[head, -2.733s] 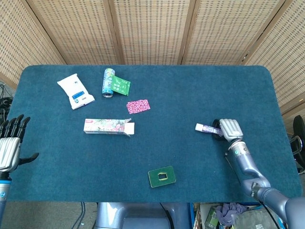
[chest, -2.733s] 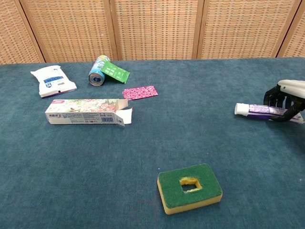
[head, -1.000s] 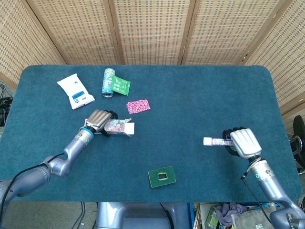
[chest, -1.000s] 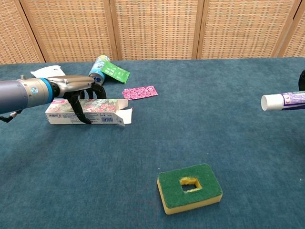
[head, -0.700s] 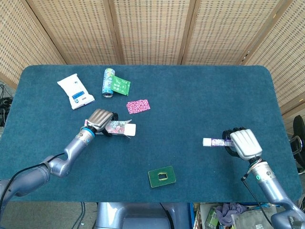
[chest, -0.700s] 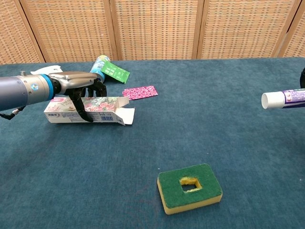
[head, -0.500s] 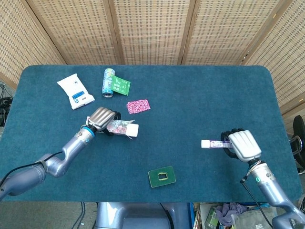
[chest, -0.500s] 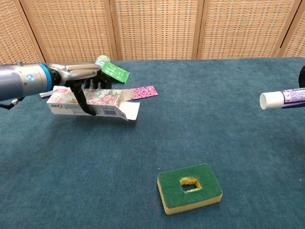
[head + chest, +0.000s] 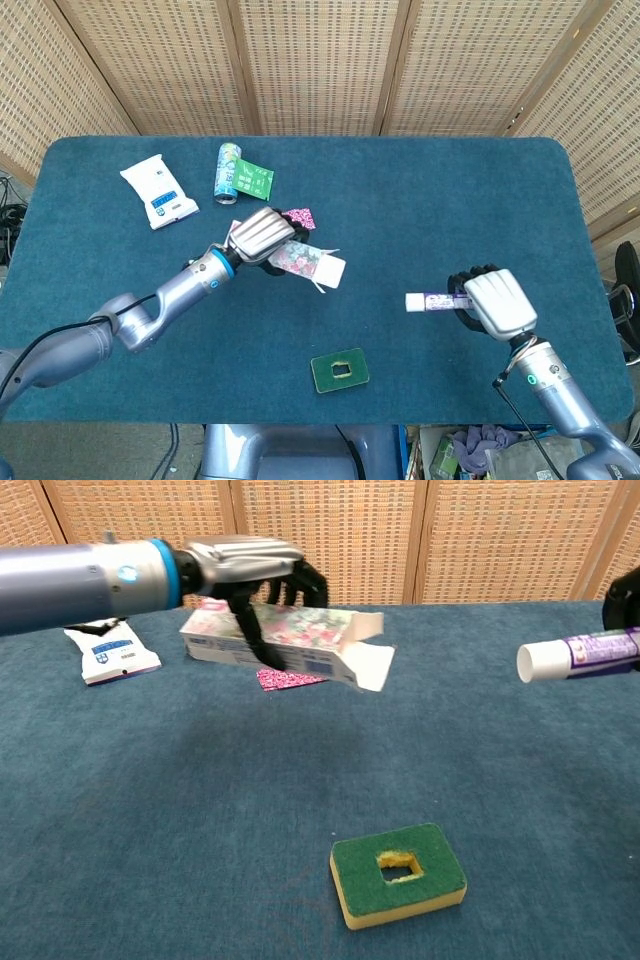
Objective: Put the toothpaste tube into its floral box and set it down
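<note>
My left hand [image 9: 259,235] [image 9: 250,570] grips the floral box [image 9: 305,262] [image 9: 285,638] from above and holds it in the air over the table's middle left. The box's open end with its flaps [image 9: 368,660] points right. My right hand [image 9: 492,305] holds the toothpaste tube [image 9: 432,300] [image 9: 575,654] level above the table at the right, white cap pointing left toward the box. In the chest view only a dark bit of the right hand [image 9: 622,588] shows at the frame edge. A wide gap lies between cap and box opening.
A green and yellow sponge [image 9: 340,370] [image 9: 398,873] lies near the front edge. At the back left lie a white wipes pack [image 9: 158,190] [image 9: 110,652], a can [image 9: 227,171] with a green packet [image 9: 253,180], and a pink patterned sachet [image 9: 285,678].
My left hand has lifted the floral box off the table and carried it right, toward the centre. My right hand has brought the tube slightly left.
</note>
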